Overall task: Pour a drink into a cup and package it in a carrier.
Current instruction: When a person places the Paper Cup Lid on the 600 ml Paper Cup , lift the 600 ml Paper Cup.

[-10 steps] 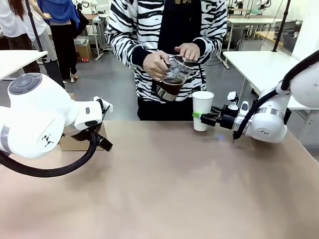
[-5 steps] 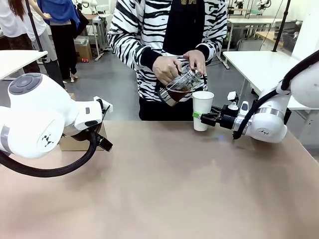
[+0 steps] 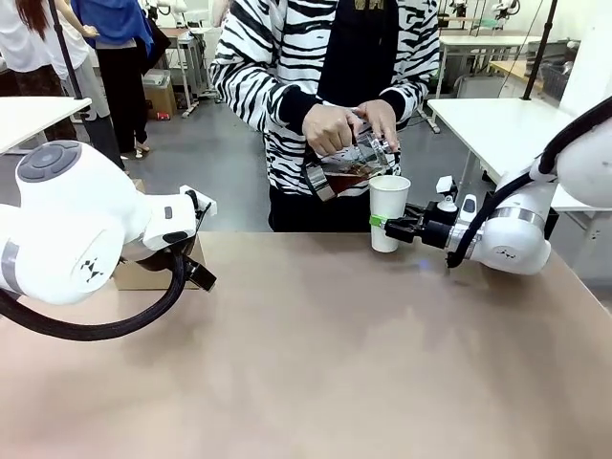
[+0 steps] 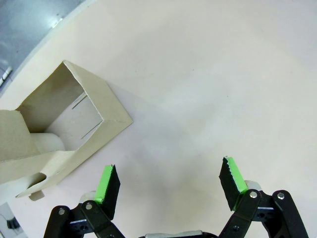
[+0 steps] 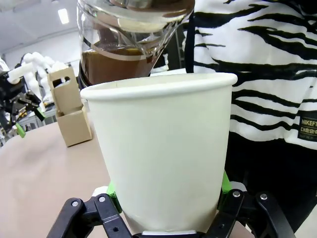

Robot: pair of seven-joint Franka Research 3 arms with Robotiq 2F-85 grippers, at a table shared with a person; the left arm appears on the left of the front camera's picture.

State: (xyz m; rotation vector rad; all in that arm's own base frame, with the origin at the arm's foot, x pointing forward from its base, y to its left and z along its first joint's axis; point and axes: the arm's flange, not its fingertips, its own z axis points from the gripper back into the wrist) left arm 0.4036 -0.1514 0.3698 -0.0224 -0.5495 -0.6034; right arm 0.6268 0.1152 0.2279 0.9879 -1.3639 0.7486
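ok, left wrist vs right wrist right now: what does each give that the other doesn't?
Left wrist view: a look down into the carrier's open compartment, with the left jaws wide open and empty over the table beside it. Right wrist view: the cup clamped between the right jaws, the jar over its rim with the dark drink inside, and the person's striped top behind. Shared: the carrier, which the right wrist view has side-on with its handle tab up, and the table.

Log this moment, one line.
right jaws shut on white paper cup | clear jar, brown drink, tilted toward it | left jaws open
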